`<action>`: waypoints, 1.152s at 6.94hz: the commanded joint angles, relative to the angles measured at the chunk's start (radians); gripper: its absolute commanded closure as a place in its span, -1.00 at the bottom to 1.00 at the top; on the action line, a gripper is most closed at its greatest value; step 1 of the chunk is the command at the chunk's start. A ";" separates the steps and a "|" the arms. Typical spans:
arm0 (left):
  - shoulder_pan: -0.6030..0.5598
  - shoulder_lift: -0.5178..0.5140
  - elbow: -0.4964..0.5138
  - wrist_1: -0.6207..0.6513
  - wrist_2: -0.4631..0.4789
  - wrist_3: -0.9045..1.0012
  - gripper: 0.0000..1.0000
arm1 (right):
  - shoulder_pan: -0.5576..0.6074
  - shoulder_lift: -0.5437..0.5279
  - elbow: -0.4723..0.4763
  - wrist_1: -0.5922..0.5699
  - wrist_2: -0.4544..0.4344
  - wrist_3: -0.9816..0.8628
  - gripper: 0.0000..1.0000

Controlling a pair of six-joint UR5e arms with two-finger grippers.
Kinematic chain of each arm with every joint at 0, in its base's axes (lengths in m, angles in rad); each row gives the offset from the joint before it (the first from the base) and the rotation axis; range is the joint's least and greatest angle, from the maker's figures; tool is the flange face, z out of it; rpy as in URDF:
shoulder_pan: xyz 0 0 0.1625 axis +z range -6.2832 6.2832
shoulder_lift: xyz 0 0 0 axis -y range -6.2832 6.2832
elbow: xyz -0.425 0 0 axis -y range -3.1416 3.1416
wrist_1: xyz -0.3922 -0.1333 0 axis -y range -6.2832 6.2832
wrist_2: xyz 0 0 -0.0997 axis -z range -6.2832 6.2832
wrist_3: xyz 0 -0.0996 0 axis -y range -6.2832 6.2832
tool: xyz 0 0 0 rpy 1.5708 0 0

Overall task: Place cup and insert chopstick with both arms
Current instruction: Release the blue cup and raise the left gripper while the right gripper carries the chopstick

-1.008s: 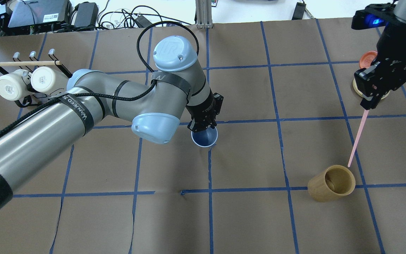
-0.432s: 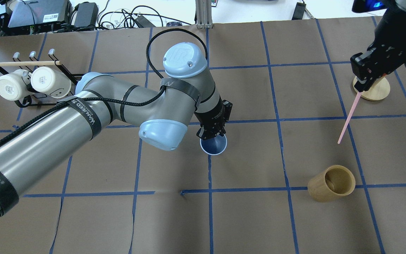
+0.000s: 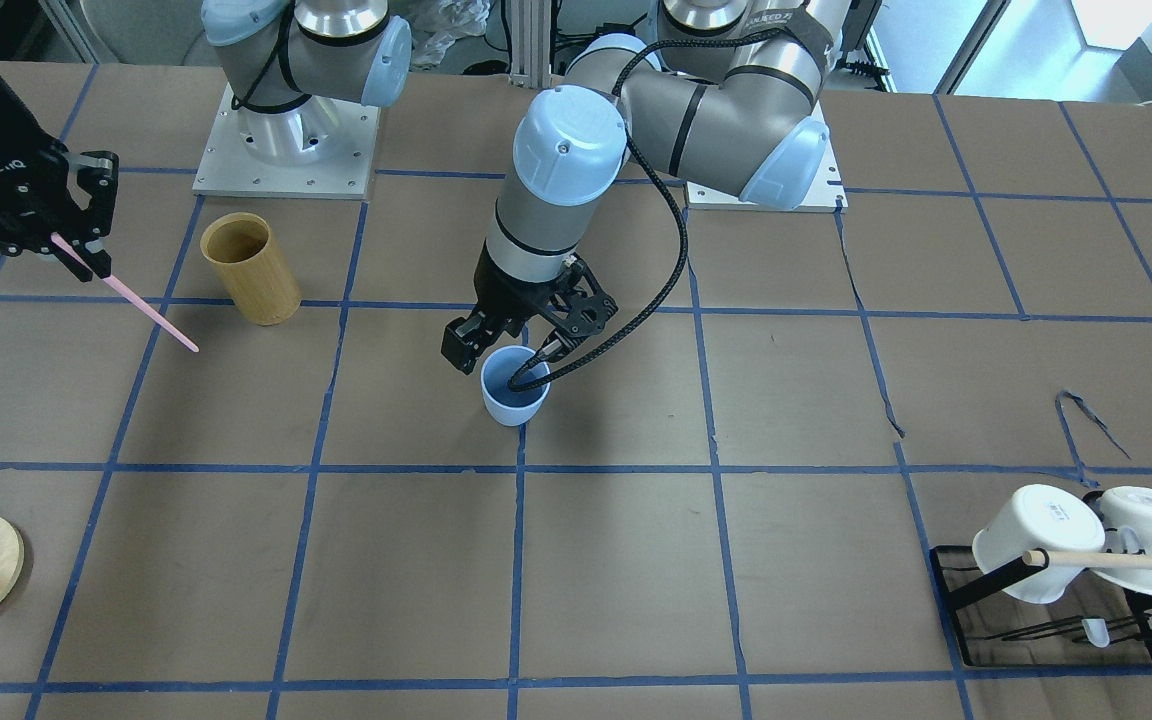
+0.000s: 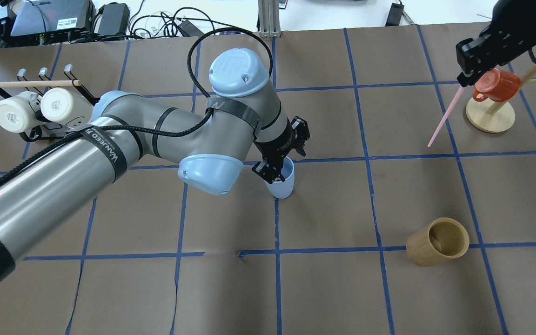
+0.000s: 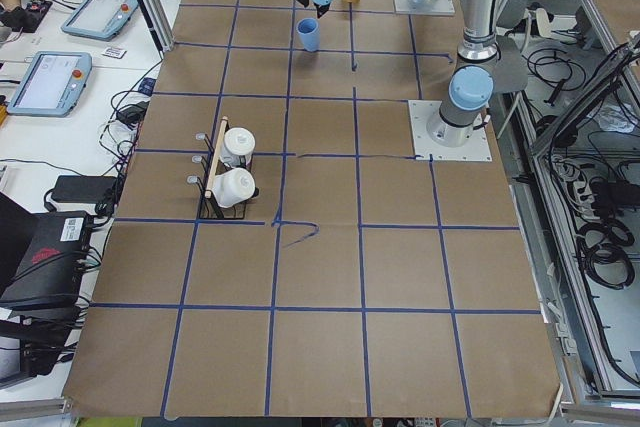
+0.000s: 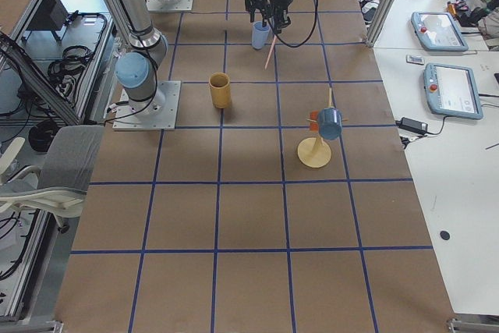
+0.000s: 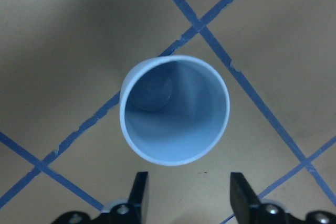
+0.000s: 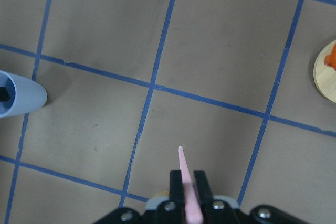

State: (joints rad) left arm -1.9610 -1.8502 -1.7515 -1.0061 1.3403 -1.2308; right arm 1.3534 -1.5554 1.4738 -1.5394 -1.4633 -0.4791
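Two risks. The left gripper (image 3: 493, 365), jaws apart above the blue cup (image 3: 514, 400), could tip it while lifting off. The right gripper (image 8: 187, 178), clamped on the pink chopstick (image 4: 443, 117), could miss the cup's mouth.

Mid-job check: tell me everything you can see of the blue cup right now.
The blue cup is a pale blue, handleless tumbler, smooth and plastic-looking, tapering to a narrower base. It stands upright, mouth up and empty, on the brown paper near mid-table, beside a crossing of blue tape lines. The left gripper hangs just above it. In the wrist view its fingers are apart and clear of the rim.
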 commanded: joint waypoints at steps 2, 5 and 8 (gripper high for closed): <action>0.098 0.119 -0.011 -0.099 0.105 0.367 -0.86 | 0.007 -0.006 -0.001 -0.116 0.108 0.084 1.00; 0.235 0.336 0.003 -0.391 0.114 0.949 -0.95 | 0.230 -0.012 0.031 -0.305 0.092 0.374 1.00; 0.300 0.399 0.133 -0.713 0.184 1.095 -1.00 | 0.450 -0.021 0.189 -0.459 -0.092 0.694 1.00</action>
State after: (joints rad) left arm -1.6827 -1.4673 -1.6797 -1.5998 1.5118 -0.2005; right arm 1.7129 -1.5711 1.6008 -1.9508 -1.4917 0.0749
